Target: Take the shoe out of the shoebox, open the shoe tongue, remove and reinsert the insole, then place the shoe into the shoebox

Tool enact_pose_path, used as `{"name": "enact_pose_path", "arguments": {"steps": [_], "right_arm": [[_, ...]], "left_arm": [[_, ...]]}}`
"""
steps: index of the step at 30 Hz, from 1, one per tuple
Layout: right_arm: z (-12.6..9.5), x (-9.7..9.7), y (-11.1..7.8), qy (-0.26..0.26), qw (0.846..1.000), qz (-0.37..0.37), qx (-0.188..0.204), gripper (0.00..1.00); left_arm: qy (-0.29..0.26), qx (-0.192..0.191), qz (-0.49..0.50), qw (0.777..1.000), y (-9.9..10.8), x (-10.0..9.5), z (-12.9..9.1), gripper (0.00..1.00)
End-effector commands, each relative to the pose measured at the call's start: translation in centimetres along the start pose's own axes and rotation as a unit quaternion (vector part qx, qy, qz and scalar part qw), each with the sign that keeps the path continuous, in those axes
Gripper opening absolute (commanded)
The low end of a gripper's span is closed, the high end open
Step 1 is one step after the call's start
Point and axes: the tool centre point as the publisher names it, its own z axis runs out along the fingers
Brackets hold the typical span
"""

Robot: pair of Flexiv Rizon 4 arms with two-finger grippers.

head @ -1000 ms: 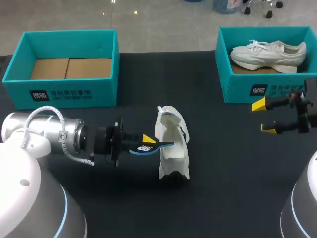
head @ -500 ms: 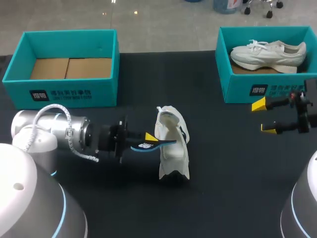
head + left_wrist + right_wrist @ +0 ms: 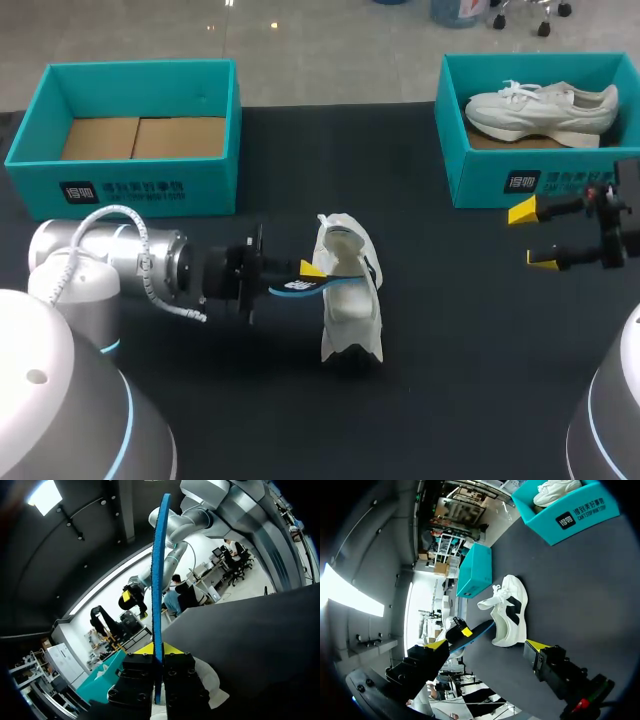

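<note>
A white shoe (image 3: 350, 305) lies on the black table (image 3: 460, 330) near the middle, its opening facing up. My left gripper (image 3: 310, 270) is shut on a blue insole (image 3: 312, 286), whose front end reaches over the shoe's opening. In the left wrist view the insole (image 3: 159, 575) stands edge-on between the shut yellow tips of the gripper (image 3: 155, 649), with the shoe (image 3: 212, 680) just below. My right gripper (image 3: 532, 236) hangs open at the right, in front of the right box. Its wrist view shows the shoe (image 3: 509, 611) and insole (image 3: 476, 630) ahead of the open gripper (image 3: 487, 645).
A teal shoebox (image 3: 130, 165) stands at the back left, holding only cardboard. Another teal shoebox (image 3: 480, 165) at the back right holds a second white shoe (image 3: 542, 108). Bare table lies in front of the shoe and between it and the right gripper.
My left gripper has moved to the right with the insole, bringing its front end farther over the shoe. The right arm and the shoe have stayed put.
</note>
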Motion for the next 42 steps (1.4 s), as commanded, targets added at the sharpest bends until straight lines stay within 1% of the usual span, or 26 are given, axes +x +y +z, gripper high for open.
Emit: {"name": "enact_pose_path", "arguments": {"steps": [1,7,17,19,25,28,31,37,42], "right_arm": [[0.0,0.0,-0.1,-0.001,1.0,0.0,-0.001,1.0],[0.0,0.0,-0.1,-0.001,1.0,0.0,-0.001,1.0],[0.0,0.0,-0.1,-0.001,1.0,0.0,-0.001,1.0],[0.0,0.0,-0.1,-0.001,1.0,0.0,-0.001,1.0],[0.0,0.0,-0.1,-0.001,1.0,0.0,-0.001,1.0],[0.0,0.0,-0.1,-0.001,1.0,0.0,-0.001,1.0],[0.0,0.0,-0.1,-0.001,1.0,0.0,-0.001,1.0],[0.0,0.0,-0.1,-0.001,1.0,0.0,-0.001,1.0],[0.0,0.0,-0.1,-0.001,1.0,0.0,-0.001,1.0]], "left_arm": [[-0.001,0.005,-0.003,1.0,0.7,0.2,0.4,0.0],[0.002,0.001,-0.019,1.0,1.8,0.9,0.4,0.0],[-0.001,-0.004,-0.028,1.0,2.6,1.1,0.2,0.0],[0.001,-0.005,-0.028,1.0,2.3,1.1,0.4,0.0],[-0.001,0.008,-0.014,1.0,0.5,0.7,0.8,0.0],[-0.001,0.009,-0.01,1.0,0.3,0.5,0.8,0.0],[-0.006,0.01,-0.013,1.0,0.8,0.5,0.9,0.0],[-0.008,0.009,-0.026,1.0,1.9,1.1,1.2,0.0],[-0.009,0.006,-0.029,1.0,2.2,1.3,1.3,0.0]]}}
